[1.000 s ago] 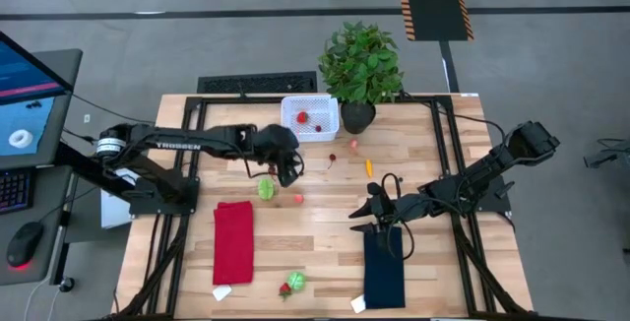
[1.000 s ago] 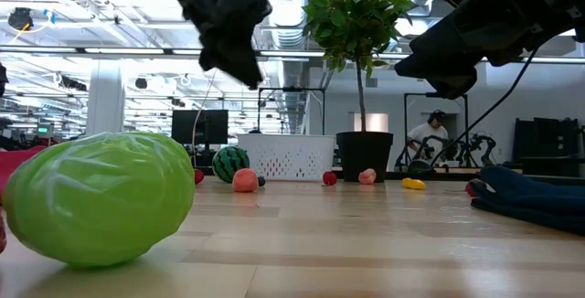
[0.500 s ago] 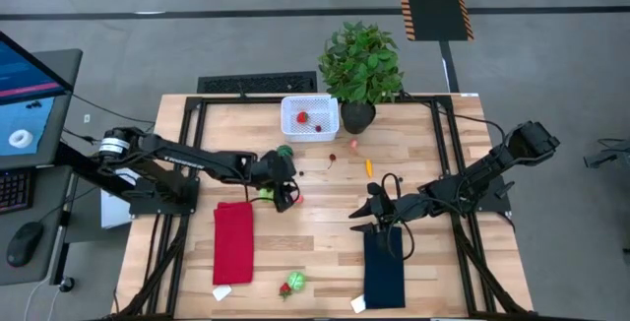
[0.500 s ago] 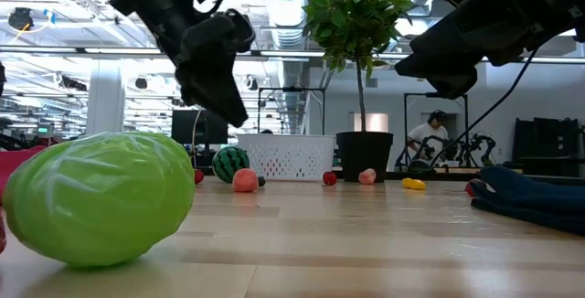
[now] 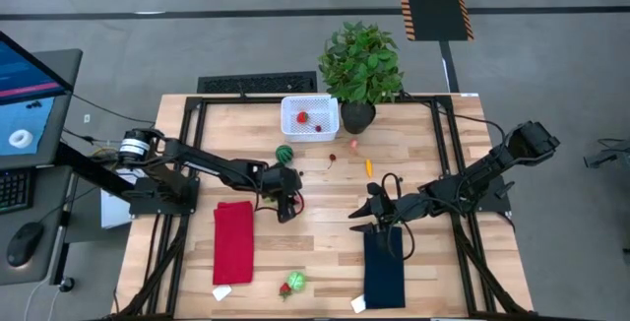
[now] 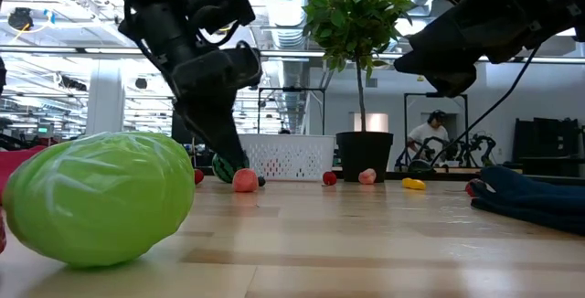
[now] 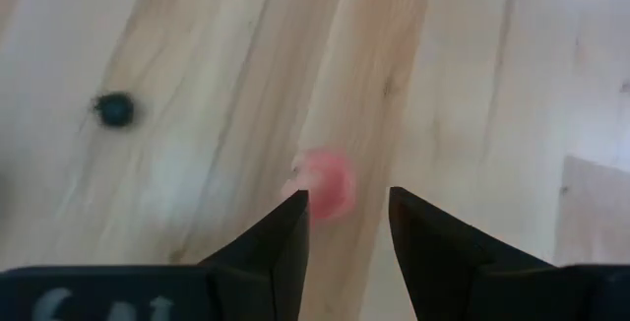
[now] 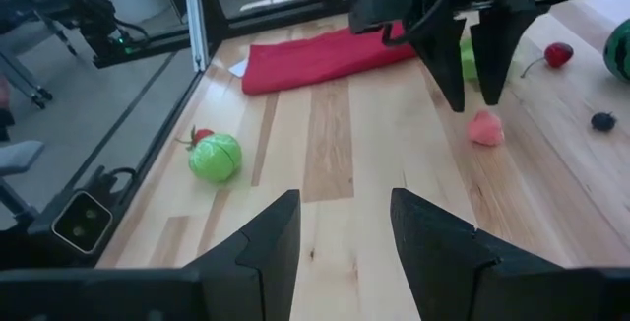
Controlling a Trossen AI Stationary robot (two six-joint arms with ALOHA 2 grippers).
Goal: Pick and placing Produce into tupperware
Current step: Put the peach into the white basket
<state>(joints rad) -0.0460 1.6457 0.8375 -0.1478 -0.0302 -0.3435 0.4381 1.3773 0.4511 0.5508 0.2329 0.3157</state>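
Since the earlier frame the left arm has stretched out further and come down: the left gripper (image 5: 288, 206) was up near the basket w/ the green ball under it, now it hangs low just over the pink fruit (image 5: 297, 199), approx. centre of the table (image 5: 433, 272). The watermelon ball (image 5: 284, 153), hidden before, is now uncovered at 12 o'clock of this gripper. The right arm did not move.

Left gripper: fingers (image 7: 285, 224) partly open, nothing between them; in the left wrist view the pink fruit (image 7: 326, 185) lies on the wood just ahead of the gap, not gripped. In the right wrist view the two fingertips point down, very near the fruit (image 8: 483, 128); touching or not, cannot tell.

Right gripper (image 5: 359, 215): at 3 o'clock of the left one, above the top of the dark blue cloth (image 5: 384, 267), fingers apart, empty.

White basket (image 5: 309, 118) is at 12 o'clock on the table, beside the potted plant (image 5: 361, 63), w/ red pieces inside. A green piece (image 5: 294, 282) lies at 6 o'clock, near the red cloth (image 5: 233, 241). An orange piece (image 5: 369, 166) lies at 1 o'clock of the centre
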